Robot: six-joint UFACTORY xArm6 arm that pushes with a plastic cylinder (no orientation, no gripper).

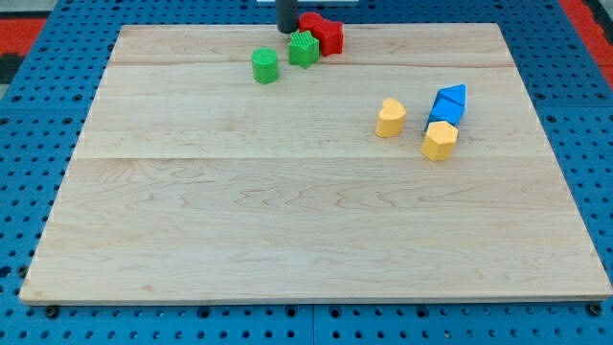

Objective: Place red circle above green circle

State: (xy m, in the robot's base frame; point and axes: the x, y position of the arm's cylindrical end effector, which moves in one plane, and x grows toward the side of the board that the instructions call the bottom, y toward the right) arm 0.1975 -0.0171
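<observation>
The green circle (265, 66) stands near the view's top, left of centre. A green star-like block (304, 48) sits just to its upper right. The red circle (312, 21) lies at the board's top edge, above the green star and touching a second red block (331, 37) on its right. My tip (287, 32) is at the top edge, right against the red circle's left side and just above the green star's left corner. The rod hides part of the red circle. The tip is above and right of the green circle, apart from it.
A yellow heart-like block (390, 118) and another yellow block (440, 140) lie at the right middle. Two blue blocks (450, 96) (442, 114) touch each other just above the second yellow one. The wooden board (287, 240) rests on a blue pegboard.
</observation>
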